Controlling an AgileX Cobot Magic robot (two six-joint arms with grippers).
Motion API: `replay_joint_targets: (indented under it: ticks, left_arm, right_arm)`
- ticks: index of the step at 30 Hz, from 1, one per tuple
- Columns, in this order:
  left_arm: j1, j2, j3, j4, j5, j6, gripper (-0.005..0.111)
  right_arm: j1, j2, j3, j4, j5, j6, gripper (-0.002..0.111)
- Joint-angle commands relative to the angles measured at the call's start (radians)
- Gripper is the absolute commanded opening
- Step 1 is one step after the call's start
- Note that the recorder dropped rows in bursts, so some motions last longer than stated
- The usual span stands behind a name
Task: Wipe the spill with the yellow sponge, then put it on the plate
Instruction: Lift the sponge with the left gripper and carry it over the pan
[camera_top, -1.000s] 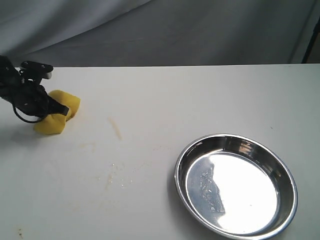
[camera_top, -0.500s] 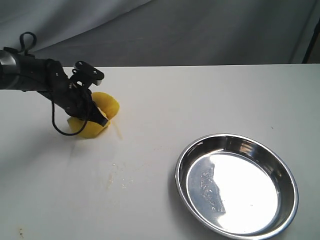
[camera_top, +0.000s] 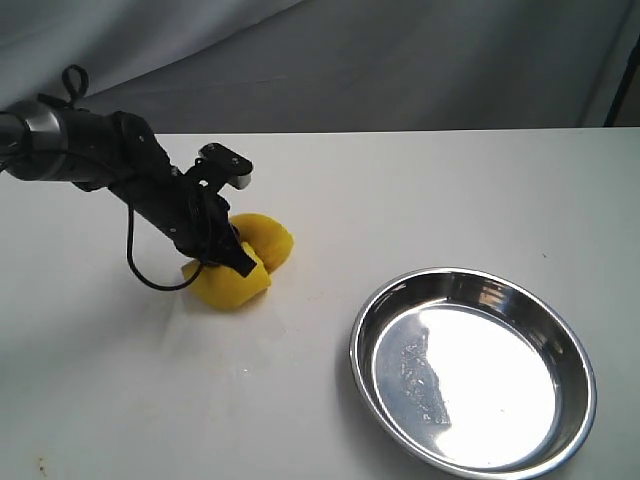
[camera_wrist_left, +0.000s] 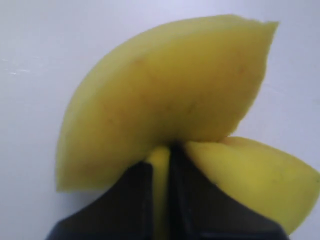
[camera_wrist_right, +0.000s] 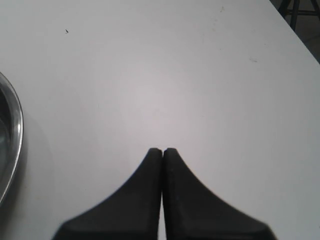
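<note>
My left gripper (camera_top: 233, 256) is shut on the yellow sponge (camera_top: 268, 241), pinching its middle so both ends bulge out, and it presses the sponge on the white table left of centre. The left wrist view shows the dark fingers (camera_wrist_left: 135, 200) squeezing the folded yellow sponge (camera_wrist_left: 165, 90) at the left gripper (camera_wrist_left: 169, 150). No tan smear of the spill shows; only a faint speck (camera_top: 245, 371) lies in front of the sponge. The shiny steel plate (camera_top: 356, 345) sits empty at the front right. My right gripper (camera_wrist_right: 162, 150) is shut on nothing above bare table, beside the plate rim (camera_wrist_right: 15, 125).
The left arm and its black cable (camera_top: 140, 270) stretch in from the left edge. A grey cloth backdrop (camera_top: 350, 60) hangs behind the table's far edge. The table's edge (camera_wrist_right: 295, 30) shows in the right wrist view. A small dark speck (camera_top: 40, 464) lies at the front left.
My left gripper has dragged the sponge to the right across the table, over the tan smear and the droplets. The smear no longer shows. The plate has not moved.
</note>
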Motion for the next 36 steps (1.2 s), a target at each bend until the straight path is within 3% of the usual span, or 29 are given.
replay_joint_targets:
  ticks: [1,5,11,23,27,32,36]
  left_arm:
    - [-0.039,0.072,0.047,-0.032,0.351,0.058,0.000]
    - [-0.039,0.069,0.047,-0.103,0.403,0.089,0.000]
    - [-0.027,-0.004,0.047,-0.353,0.399,0.179,0.000]
    - [-0.027,-0.292,0.049,-0.401,0.402,0.187,0.000]
    - [-0.036,-0.353,0.049,-0.473,0.501,0.194,0.000]
    - [-0.133,-0.357,0.049,-0.480,0.493,0.194,0.000]
    - [-0.268,-0.357,0.049,-0.480,0.334,0.200,0.000]
  right_arm:
    - [-0.008,0.002,0.004,0.000,-0.016,0.005,0.000]
    - [-0.008,0.002,0.004,0.000,-0.016,0.005,0.000]
    - [-0.008,0.002,0.004,0.000,-0.016,0.005,0.000]
    - [-0.008,0.002,0.004,0.000,-0.016,0.005,0.000]
    - [-0.008,0.002,0.004,0.000,-0.016,0.005,0.000]
    - [-0.008,0.002,0.004,0.000,-0.016,0.005,0.000]
    - [-0.008,0.002,0.004,0.000,-0.016,0.005,0.000]
